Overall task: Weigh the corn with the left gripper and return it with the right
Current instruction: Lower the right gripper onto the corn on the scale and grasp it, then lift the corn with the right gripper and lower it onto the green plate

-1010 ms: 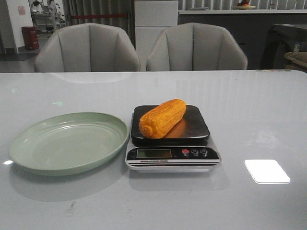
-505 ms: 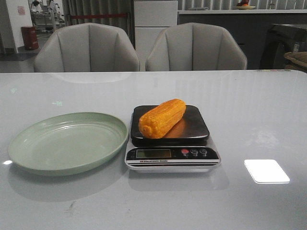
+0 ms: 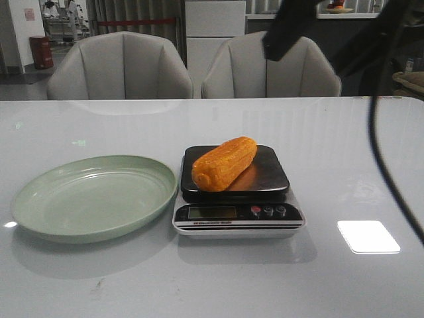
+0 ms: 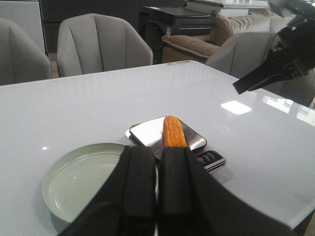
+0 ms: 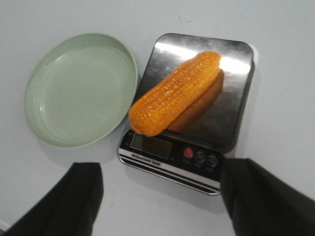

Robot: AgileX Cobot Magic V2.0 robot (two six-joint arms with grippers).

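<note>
**Corn at rest on scale, both grippers clear**

Corn (image 3: 224, 163) lying diagonally across scale (image 3: 236, 192) platform, blunt near end overhanging toward green plate (image 3: 86, 199), far end angled back-right. Scale just beside plate on glossy grey table (image 3: 344, 172); two grey chairs (image 3: 268, 63) behind. Left gripper (image 4: 156, 189) raised, fingers pressed together, empty. Right gripper (image 5: 160, 196) above scale, fingers spread wide, holding nothing.

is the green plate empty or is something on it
Empty. The green plate shows only bare surface in the front and right wrist views; the corn lies on the scale beside it.
</note>
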